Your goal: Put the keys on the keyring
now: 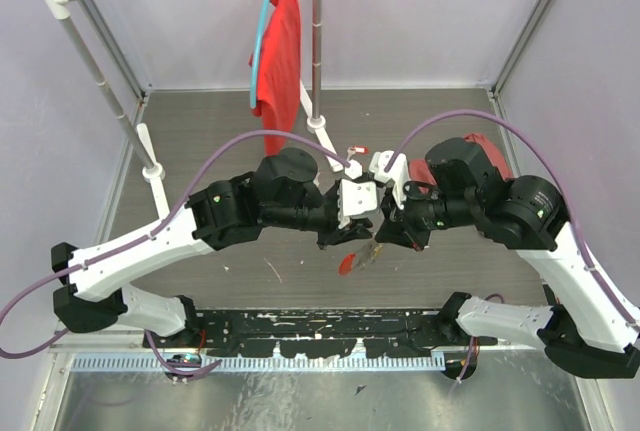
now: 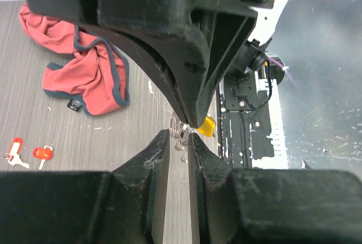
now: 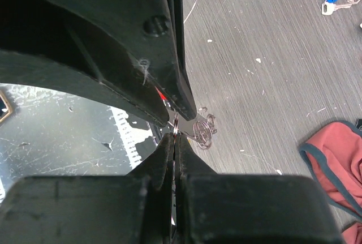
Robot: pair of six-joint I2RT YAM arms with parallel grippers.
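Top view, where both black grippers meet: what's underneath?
Visible below: a narrow bright red plastic piece and a blurred silvery metal piece. Whatever they pinch is hidden from above.

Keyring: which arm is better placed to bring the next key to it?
Probably the left. The right gripper is shut on the keyring, so it is busy. The left gripper sits beside it, jaws a little apart; whether it grips anything is unclear.
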